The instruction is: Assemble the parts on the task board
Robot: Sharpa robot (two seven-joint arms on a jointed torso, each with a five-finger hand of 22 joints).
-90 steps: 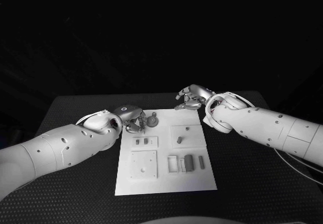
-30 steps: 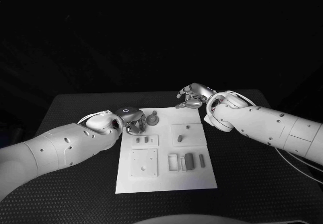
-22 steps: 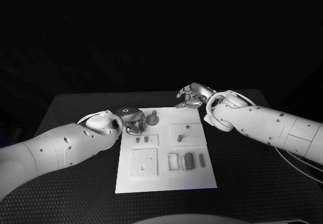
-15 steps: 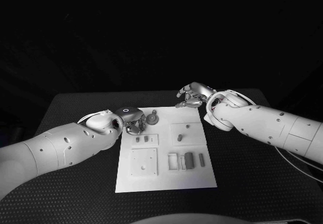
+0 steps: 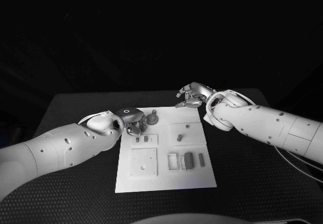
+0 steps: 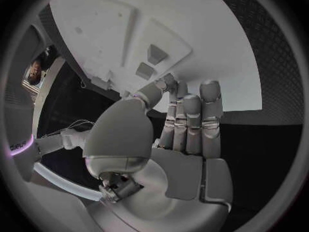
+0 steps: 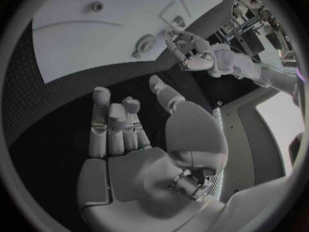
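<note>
The left hand (image 5: 132, 120) hangs over the far left corner of the task board (image 5: 165, 182), its fingers reaching down beside two small parts (image 5: 141, 139) in a square recess and most likely gripping a small part, so I judge the step in hand is setting it down. Just right lies a round, handled part (image 5: 153, 119); it and the other pieces look unassembled. The right hand (image 5: 193, 97) hovers empty off the far right corner, fingers loosely apart; next, the left fingers need to let go of the part.
</note>
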